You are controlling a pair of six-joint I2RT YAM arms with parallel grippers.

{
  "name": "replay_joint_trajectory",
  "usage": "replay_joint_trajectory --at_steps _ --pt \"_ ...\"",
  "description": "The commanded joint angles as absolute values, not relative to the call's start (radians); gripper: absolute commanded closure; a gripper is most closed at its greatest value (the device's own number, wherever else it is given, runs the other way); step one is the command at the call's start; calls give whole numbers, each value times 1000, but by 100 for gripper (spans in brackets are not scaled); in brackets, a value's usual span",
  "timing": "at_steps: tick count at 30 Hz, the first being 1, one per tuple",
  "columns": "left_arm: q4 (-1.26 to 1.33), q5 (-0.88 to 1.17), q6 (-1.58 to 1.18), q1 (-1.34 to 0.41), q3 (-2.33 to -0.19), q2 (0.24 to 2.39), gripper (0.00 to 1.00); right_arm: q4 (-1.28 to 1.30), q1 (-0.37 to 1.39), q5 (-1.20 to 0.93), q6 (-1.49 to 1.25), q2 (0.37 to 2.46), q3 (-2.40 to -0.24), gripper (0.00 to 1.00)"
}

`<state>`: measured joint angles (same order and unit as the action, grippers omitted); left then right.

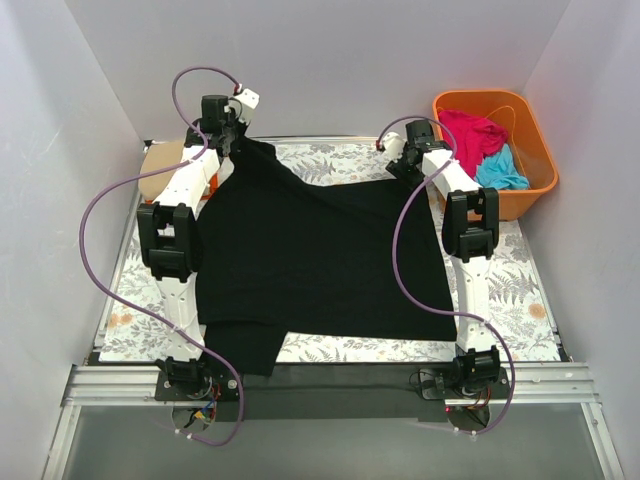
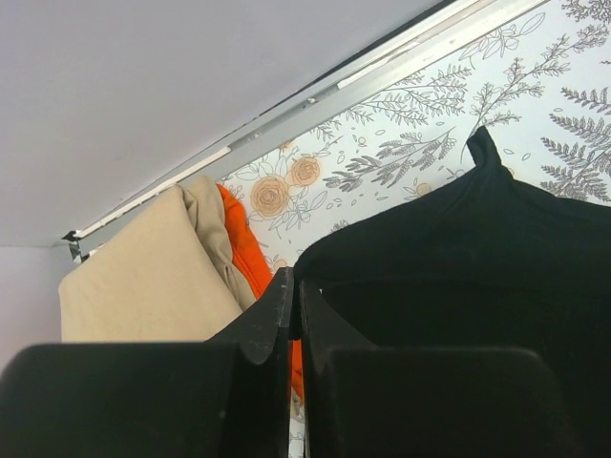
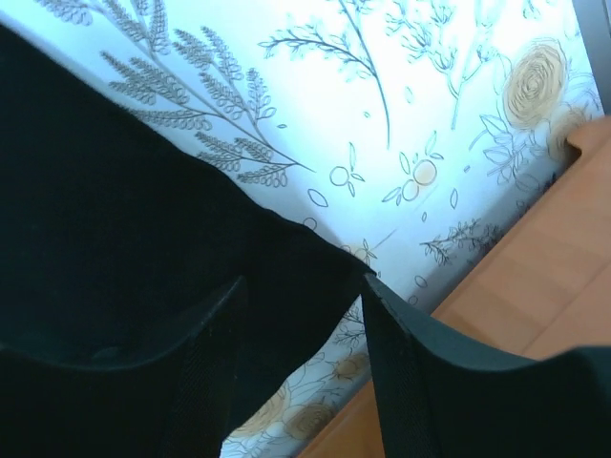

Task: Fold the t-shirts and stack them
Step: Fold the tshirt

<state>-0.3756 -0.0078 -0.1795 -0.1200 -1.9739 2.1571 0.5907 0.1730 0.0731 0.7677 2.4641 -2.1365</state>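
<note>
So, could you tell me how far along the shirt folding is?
Done: a folded tan shirt and an orange shirt sit together at the far left. In hand: the black shirt lies spread out, left jaws shut on its far corner, right jaws open at the other. Left: the pink shirt and turquoise shirt in the tub.

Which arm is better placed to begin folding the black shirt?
Left. The left gripper looks shut on the black t-shirt at its far corner; the right gripper is open around the other corner.
</note>
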Motion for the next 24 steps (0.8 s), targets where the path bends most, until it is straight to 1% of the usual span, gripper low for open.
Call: replay_joint_trajectory --at_steps 1,5,6,10,12,13,15,18,19,22,24 --pt "-357 -2 -192 -117 -1965 2120 100 614 164 9 657 2502 -2082 50" --pt "-357 -2 -193 -117 -1950 2117 100 646 156 6 583 2536 -2094 49" --pt "-357 -2 -193 -117 -1948 2117 100 659 158 -23 580 2539 -2095 49" --pt "-357 -11 -187 -117 -1933 2112 100 739 161 -80 571 2566 -2100 58" --pt "-357 -12 -193 -117 -1925 2108 100 762 161 -86 562 2574 -2100 61" --pt "-357 -12 -196 -117 -1919 2106 100 773 161 -89 557 2582 -2117 65" --pt "-359 -8 -207 -117 -1908 2099 100 784 160 -87 564 2585 -2125 69" --pt "-359 -2 -222 -117 -1888 2094 100 799 163 -92 577 2586 -2135 92" --pt "-364 -3 -222 -117 -1884 2094 100 807 161 -89 581 2586 -2138 99" --pt "-364 -2 -232 -115 -1882 2097 100 802 161 -80 581 2562 -2140 99" --pt "-367 -2 -239 -115 -1885 2102 100 776 160 -83 565 2492 -2131 99"
